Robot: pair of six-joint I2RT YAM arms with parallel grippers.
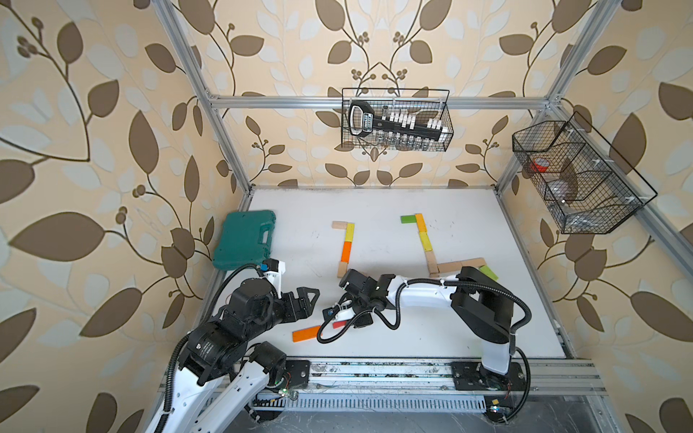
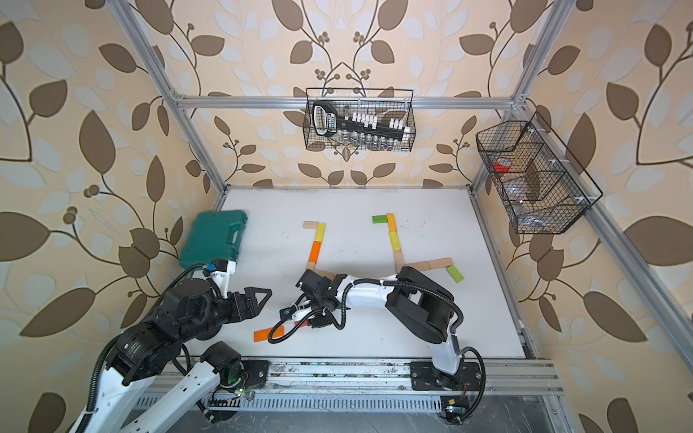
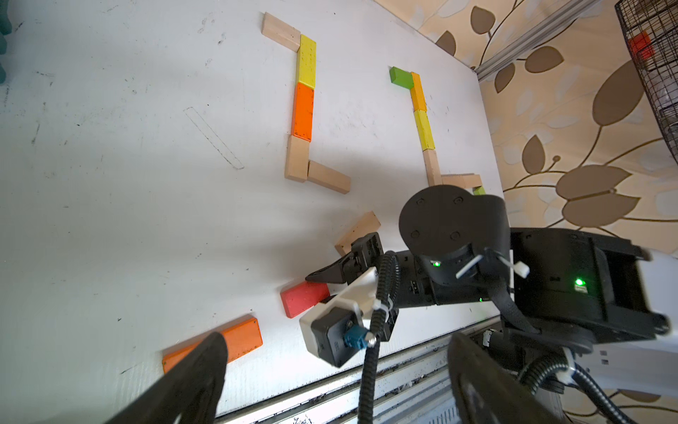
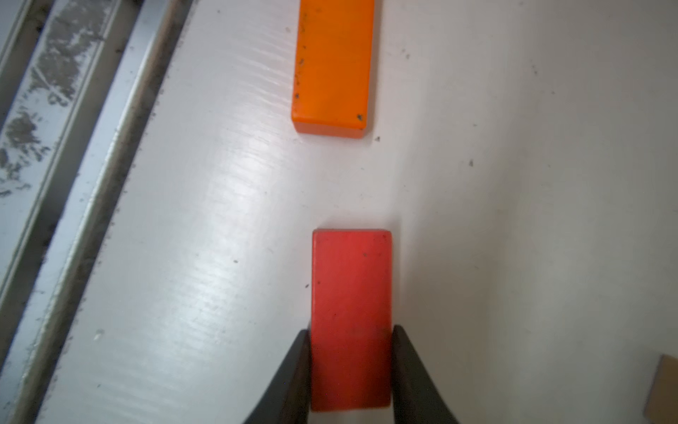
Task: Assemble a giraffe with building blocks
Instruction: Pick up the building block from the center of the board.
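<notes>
My right gripper [image 4: 351, 330] is shut on a red block [image 4: 351, 293] that lies flat on the white table, one finger against each long side. An orange block [image 4: 334, 66] lies just beyond it, near the front edge [image 1: 306, 333]. A loose beige block [image 3: 361, 229] lies beside the right gripper. Two rows of blocks stand farther back, one starting at a beige block [image 1: 346, 251] and one at a green block [image 1: 425, 241]. My left gripper [image 1: 309, 296] hovers open and empty, left of the red block [image 3: 304, 299].
A green plastic case [image 1: 243, 240] lies at the table's left edge. Two wire baskets hang on the frame, one at the back [image 1: 397, 120] and one on the right [image 1: 577, 176]. A metal rail [image 1: 375, 371] runs along the front edge.
</notes>
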